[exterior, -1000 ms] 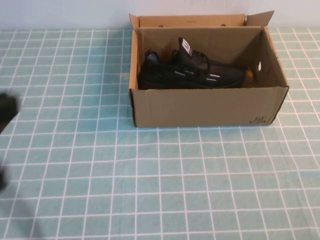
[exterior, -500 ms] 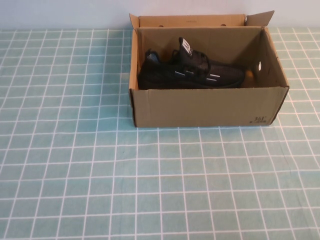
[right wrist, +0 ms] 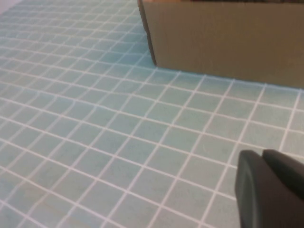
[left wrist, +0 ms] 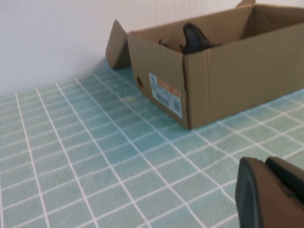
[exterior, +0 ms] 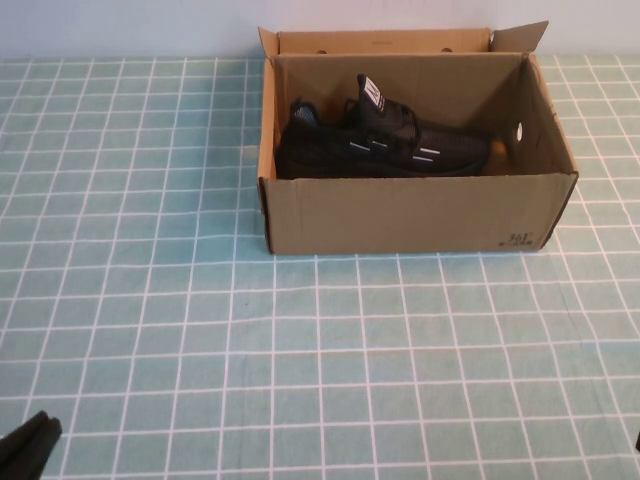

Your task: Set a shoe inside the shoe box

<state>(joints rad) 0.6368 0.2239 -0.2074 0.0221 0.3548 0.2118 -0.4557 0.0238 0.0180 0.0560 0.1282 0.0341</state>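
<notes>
You have the shoe (exterior: 380, 140) lying inside the shoe box (exterior: 410, 215), heel toward the box's 9 o'clock end and toe toward 3 o'clock, tongue label upright. The box sits toward 12 o'clock on the checked tablecloth (exterior: 300, 340), flaps standing open. From the high view you see the whole shoe with its white dashes; the left wrist view gives you only the top of the shoe (left wrist: 197, 40) above the cardboard rim, but it shows what the high view cannot: a printed label (left wrist: 165, 94) and a round hole (left wrist: 139, 82) on the box's end wall. The right wrist view shows only a plain box wall (right wrist: 228, 38) and cloth, no shoe at all. Your left gripper (exterior: 28, 447) appears in the high view as a dark tip at the 7 o'clock corner, well apart from the box; in its own wrist view the fingers (left wrist: 270, 194) lie pressed together, holding nothing. Your right gripper (right wrist: 270, 190) barely registers at the 5 o'clock edge of the high view; its wrist view shows the fingers closed, empty, over bare cloth.
</notes>
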